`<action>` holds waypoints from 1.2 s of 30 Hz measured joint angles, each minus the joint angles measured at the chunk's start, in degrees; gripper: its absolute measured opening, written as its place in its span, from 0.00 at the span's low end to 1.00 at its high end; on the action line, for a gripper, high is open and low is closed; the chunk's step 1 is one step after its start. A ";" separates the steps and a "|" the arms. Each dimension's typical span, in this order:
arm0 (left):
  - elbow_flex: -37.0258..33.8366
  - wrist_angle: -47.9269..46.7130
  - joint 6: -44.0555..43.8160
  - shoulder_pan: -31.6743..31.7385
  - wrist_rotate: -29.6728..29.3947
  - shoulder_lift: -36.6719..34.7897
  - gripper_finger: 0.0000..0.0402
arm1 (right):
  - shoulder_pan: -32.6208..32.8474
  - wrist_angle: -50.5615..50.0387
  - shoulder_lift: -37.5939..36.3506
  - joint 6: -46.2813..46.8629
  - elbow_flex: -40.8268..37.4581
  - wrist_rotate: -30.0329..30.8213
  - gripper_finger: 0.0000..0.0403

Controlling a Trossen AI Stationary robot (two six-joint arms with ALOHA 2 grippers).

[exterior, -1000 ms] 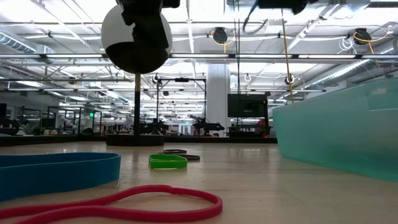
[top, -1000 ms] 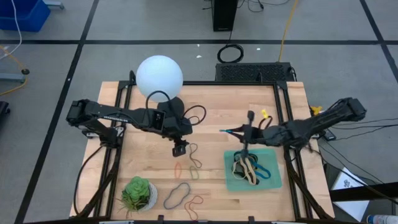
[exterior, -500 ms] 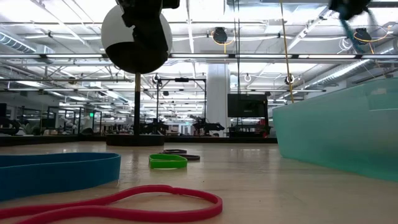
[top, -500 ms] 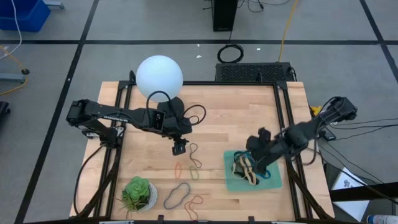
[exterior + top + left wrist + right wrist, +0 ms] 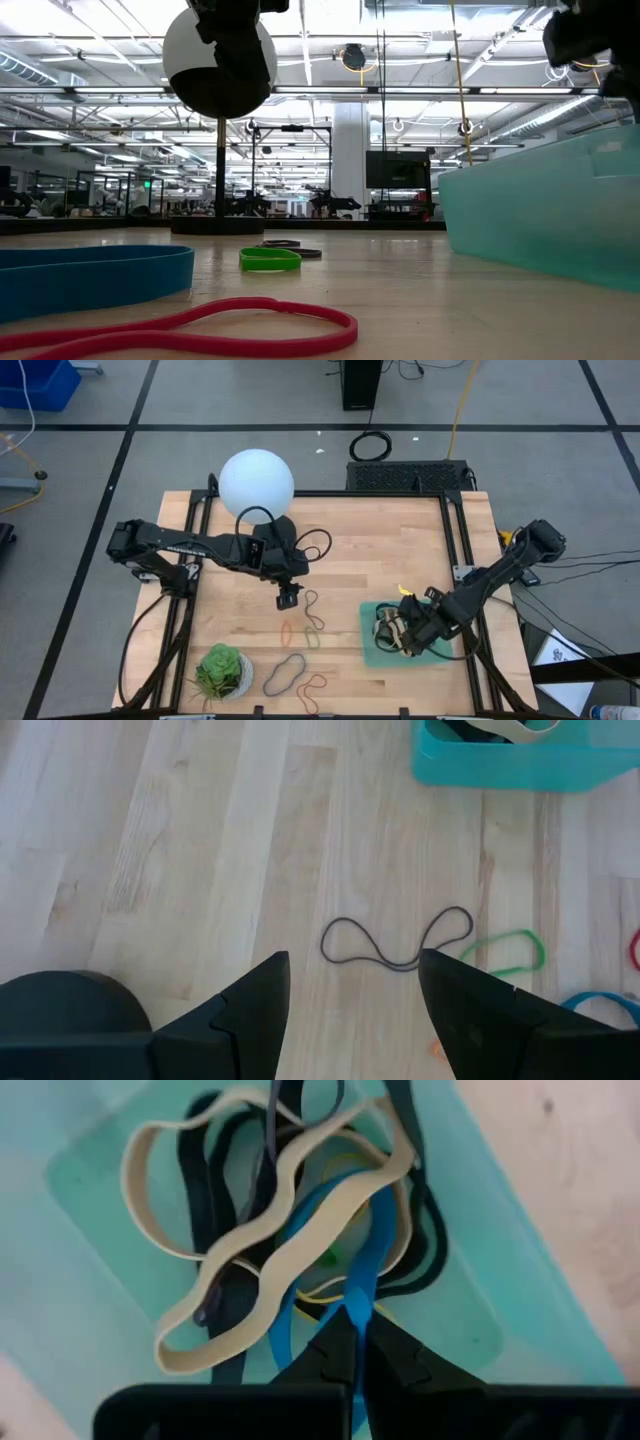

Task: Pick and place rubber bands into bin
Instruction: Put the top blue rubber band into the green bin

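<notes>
The right gripper [image 5: 356, 1342] has swung down into the shallow translucent mint-green plastic bin [image 5: 372, 650], and its jaws are clenched on a flat blue rubber band [image 5: 362, 1270], which now trails straight ahead of them onto the heap of tan and black bands [image 5: 268, 1258] inside. A second ago that arm was up beside the bin; now the band is in place, so my call is that release comes next. Across the wooden counter [image 5: 350, 550], the left gripper [image 5: 350, 1005] still hovers, jaws spread and empty, with a thin dark figure-eight rubber band [image 5: 395, 940] lying just ahead between them.
</notes>
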 joint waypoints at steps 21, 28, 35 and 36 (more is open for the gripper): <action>0.00 0.45 -0.07 0.00 -0.02 0.00 0.57 | 0.02 6.39 -0.04 1.08 -7.74 0.00 0.11; 0.00 1.67 -0.07 0.00 -0.02 0.00 0.57 | 0.02 5.96 -0.71 0.23 -7.76 -1.51 0.31; 0.00 1.66 -0.09 0.00 -0.02 0.00 0.57 | 0.02 3.13 -5.59 1.61 -7.76 -1.04 0.42; 0.00 1.68 -0.09 0.00 -0.02 0.00 0.57 | 0.02 2.84 -6.48 1.71 -7.76 -0.31 0.43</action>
